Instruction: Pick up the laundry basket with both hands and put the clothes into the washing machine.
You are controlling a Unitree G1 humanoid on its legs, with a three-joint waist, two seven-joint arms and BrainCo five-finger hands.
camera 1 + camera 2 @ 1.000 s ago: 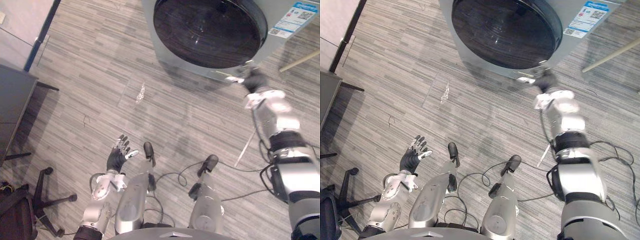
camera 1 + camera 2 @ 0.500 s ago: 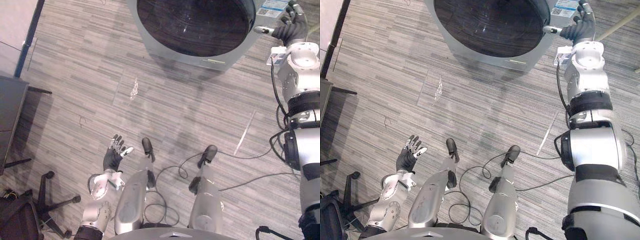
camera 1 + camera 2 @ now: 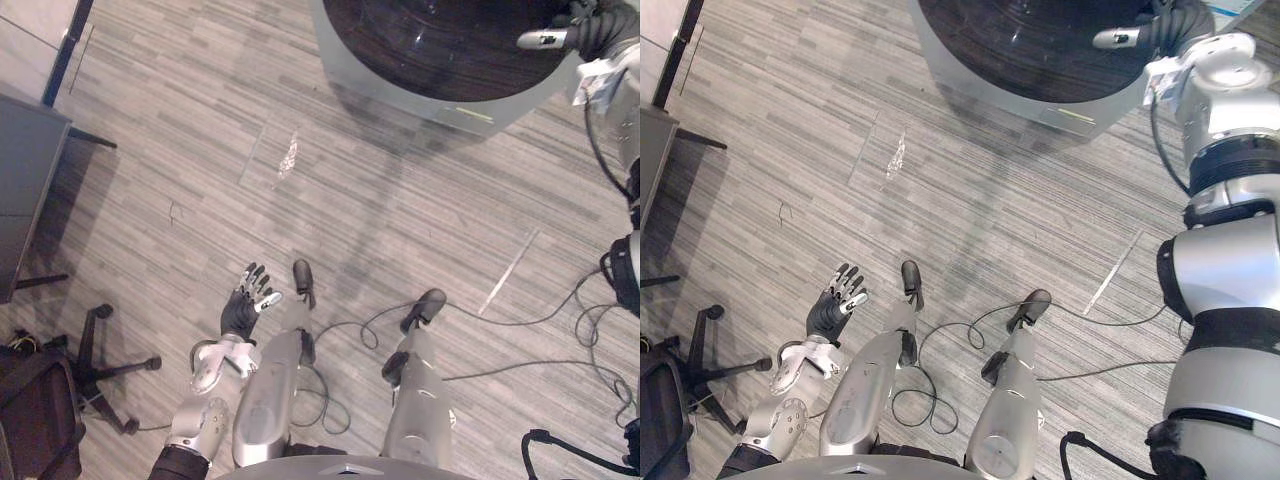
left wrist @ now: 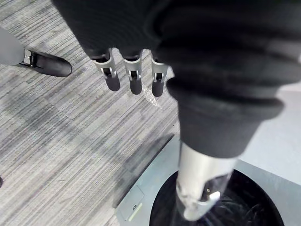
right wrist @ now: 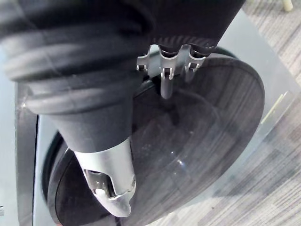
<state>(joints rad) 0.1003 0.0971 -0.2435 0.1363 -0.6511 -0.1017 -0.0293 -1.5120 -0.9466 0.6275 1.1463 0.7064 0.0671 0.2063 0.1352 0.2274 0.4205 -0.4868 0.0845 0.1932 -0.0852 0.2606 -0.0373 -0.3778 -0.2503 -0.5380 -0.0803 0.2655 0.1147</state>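
Washing machine: my right hand sits at its door rim, probably to open it; I cannot tell its grip. Left hand: spread, empty, idle.

Your two head eyes look steeply down, sharing the grey plank floor and grey washing machine; your left wrist camera sees its dark round door from afar, the right wrist close up.
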